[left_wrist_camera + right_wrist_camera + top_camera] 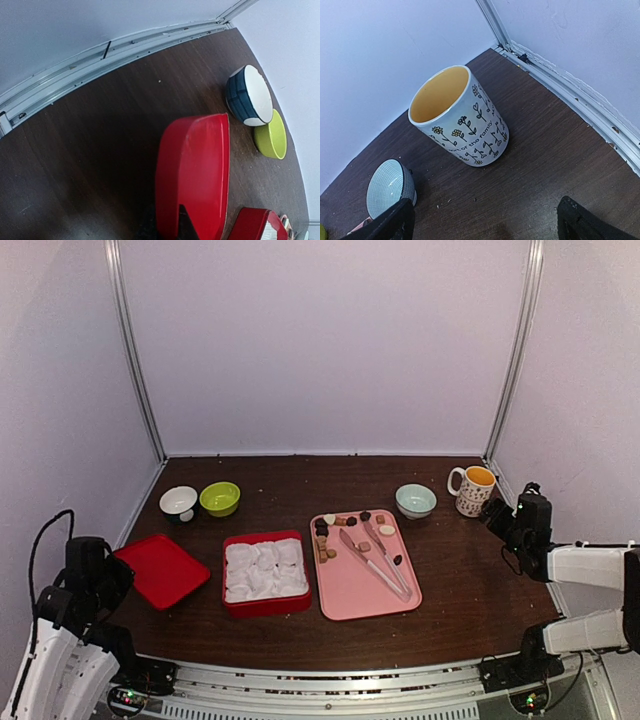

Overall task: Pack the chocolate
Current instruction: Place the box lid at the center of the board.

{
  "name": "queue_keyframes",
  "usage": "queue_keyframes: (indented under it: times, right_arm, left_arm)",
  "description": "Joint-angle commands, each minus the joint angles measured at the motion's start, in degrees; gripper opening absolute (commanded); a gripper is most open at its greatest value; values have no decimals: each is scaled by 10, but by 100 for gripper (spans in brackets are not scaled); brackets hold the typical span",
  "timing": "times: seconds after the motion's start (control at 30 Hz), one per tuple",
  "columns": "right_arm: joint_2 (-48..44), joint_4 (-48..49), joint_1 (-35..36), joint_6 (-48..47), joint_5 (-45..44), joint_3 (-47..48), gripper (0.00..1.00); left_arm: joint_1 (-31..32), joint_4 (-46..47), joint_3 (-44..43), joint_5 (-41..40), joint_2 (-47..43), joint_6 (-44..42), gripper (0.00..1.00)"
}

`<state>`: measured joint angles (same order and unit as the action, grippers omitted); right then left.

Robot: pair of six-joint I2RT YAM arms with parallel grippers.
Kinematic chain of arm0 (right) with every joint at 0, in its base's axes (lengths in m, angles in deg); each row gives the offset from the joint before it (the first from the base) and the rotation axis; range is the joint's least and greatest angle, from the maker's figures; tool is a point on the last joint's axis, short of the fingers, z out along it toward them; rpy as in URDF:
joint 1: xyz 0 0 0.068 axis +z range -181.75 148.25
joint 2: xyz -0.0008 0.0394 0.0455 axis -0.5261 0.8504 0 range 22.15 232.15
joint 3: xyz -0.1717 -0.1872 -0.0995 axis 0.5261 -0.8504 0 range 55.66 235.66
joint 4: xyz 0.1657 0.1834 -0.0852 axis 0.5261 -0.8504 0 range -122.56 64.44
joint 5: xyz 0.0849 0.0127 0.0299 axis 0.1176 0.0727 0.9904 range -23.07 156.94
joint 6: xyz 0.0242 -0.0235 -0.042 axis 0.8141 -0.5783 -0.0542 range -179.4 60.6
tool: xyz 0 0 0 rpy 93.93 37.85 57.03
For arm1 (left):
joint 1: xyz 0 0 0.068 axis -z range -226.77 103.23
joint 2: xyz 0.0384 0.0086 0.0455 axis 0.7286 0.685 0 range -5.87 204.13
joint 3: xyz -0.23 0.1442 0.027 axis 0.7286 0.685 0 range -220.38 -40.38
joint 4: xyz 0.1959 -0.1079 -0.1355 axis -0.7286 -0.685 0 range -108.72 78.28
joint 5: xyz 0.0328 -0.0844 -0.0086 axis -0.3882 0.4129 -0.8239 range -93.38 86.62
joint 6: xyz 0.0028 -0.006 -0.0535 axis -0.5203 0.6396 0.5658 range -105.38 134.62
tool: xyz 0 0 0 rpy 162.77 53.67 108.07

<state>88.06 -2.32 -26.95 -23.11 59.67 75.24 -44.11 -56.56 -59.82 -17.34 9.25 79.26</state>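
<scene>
On the pink tray (350,595), chocolate (322,530) lies loose beside the tongs (378,562), next to the red box (268,605), apparently opened for filling; left gripper (184,227) is clenched on the edge of the lid (160,568), right gripper (485,225) spread wide, empty, by the mug (462,120).

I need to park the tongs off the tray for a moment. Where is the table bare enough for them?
Two bare patches of table: the back strip between the green bowl and the pale blue bowl, and the wide stretch right of the pink tray, nearer than the mug. Crowded: the narrow gap between the red box and the tray.
</scene>
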Motion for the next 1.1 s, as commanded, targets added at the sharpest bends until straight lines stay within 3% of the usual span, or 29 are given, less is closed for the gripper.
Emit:
queue_keyframes:
  times: [0.0,0.33,0.5,0.77,0.9,1.07]
  right_arm:
    - [-1,-3,4,-2,1,14,100]
    - [0,-2,4,-3,1,14,100]
    - [1,0,3,-3,1,14,100]
    - [3,1,3,-3,3,15,100]
    - [1,-1,4,-4,2,16,100]
    - [-6,2,3,-4,-3,9,100]
  left_arm:
    - [-4,22,60,-4,-16,21,0]
    - [-4,138,143,71,31,33,0]
    - [-3,238,174,117,96,35,24]
    - [-3,342,147,134,261,2,36]
    - [-3,356,98,141,373,-27,51]
    - [3,371,38,173,492,-54,52]
